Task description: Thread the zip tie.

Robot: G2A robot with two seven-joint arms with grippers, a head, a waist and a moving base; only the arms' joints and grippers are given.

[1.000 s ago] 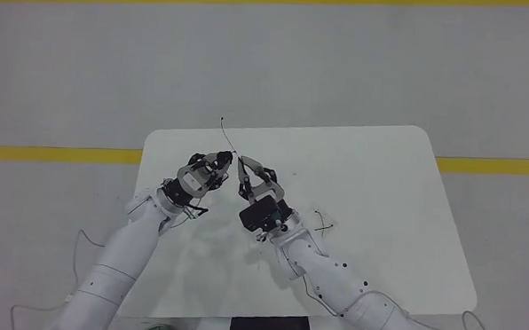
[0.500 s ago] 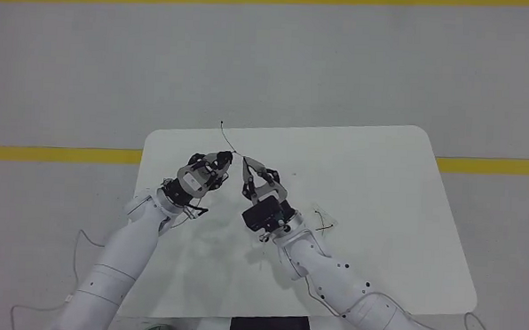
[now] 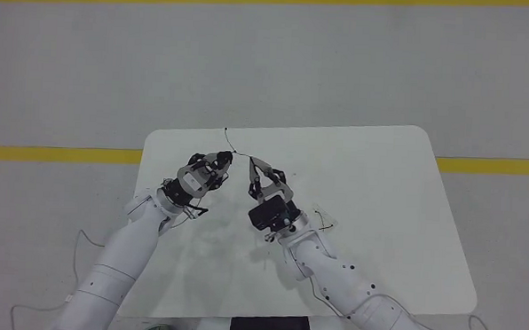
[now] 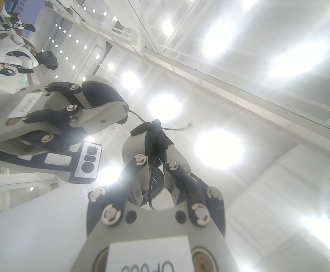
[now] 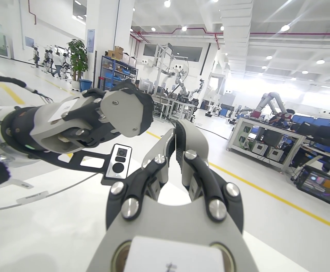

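A thin black zip tie is held up between both grippers over the back left part of the white table. My left gripper is shut on the zip tie, which crosses its black-padded tips with the small head end sticking out free. My right gripper stands close beside it, shut on the strap's other end; the left wrist view has that gripper with the strap coming out of its tip. In the right wrist view my right gripper is shut, with the left gripper just beside it.
Another small black zip tie lies on the table to the right of the right arm. The table's right half is bare white surface. A yellow floor line runs behind the table.
My right gripper has shifted slightly right, away from the left gripper. The zip tie's free tip over the table's back edge has dropped a little nearer the grippers.
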